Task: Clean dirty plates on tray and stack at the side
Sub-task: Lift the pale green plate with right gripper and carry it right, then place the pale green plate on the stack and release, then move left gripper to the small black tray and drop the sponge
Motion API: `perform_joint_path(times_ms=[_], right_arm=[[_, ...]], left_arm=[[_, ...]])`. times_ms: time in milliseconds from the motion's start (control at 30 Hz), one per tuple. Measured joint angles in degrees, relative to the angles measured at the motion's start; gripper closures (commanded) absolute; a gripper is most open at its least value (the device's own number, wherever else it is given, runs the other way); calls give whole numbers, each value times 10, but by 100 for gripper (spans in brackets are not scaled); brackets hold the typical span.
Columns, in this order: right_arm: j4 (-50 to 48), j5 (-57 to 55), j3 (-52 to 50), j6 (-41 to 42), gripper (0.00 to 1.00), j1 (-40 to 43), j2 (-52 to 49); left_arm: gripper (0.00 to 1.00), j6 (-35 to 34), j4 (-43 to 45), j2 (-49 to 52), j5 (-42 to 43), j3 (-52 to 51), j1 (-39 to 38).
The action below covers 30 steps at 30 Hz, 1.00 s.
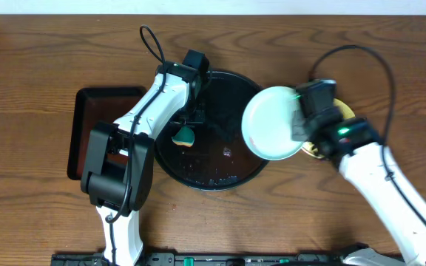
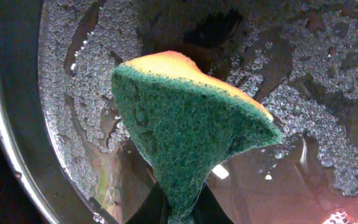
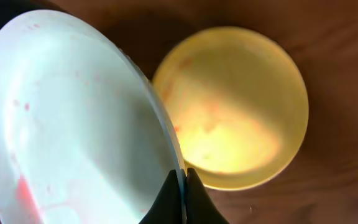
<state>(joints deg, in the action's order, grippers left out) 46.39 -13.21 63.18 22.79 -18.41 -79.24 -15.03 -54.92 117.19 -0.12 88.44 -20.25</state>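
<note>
From overhead, a black round tray (image 1: 211, 164) is sitting near the middle of the desk (image 1: 35, 74), with a smaller rectangular tray (image 1: 87, 125) towards the desk's left edge. The left claw (image 1: 188, 122) is pinching a green and yellow sponge (image 1: 184, 136) over the round tray. The right claw (image 1: 302, 122) is clamping the rim of a pale blue-green plate (image 1: 272, 122), which is hanging over the tray's right rim. A yellow plate (image 1: 345, 112) is lying on the desk just beside that rim. I can see only these two plates.

At the left wrist, the sponge is hanging above the tray's wet, beaded floor.

At the right wrist, the blue-green plate is tilting steeply, gripped only by its thin edge, above the yellow plate. Red smears (image 3: 22, 193) are showing on it. I judge that a wet rim could slip from so narrow a pinch, dropping the plate onto the yellow one. Stacking it now would also leave it dirty.
</note>
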Motion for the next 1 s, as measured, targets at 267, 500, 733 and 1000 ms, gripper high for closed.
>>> perform_joint_path(times_ms=[267, 500, 733, 1000], right_arm=[[21, 94, 0, -33, 99, 184, -3], [-7, 98, -22, -42, 99, 269, -43], [-30, 103, -39, -42, 63, 292, -115], [-34, 153, -39, -56, 39, 292, -123]], left_arm=[[92, 0, 0, 0, 5, 0, 0], [92, 0, 0, 0, 9, 0, 0], [92, 0, 0, 0, 11, 0, 0], [92, 0, -14, 0, 12, 2, 3]])
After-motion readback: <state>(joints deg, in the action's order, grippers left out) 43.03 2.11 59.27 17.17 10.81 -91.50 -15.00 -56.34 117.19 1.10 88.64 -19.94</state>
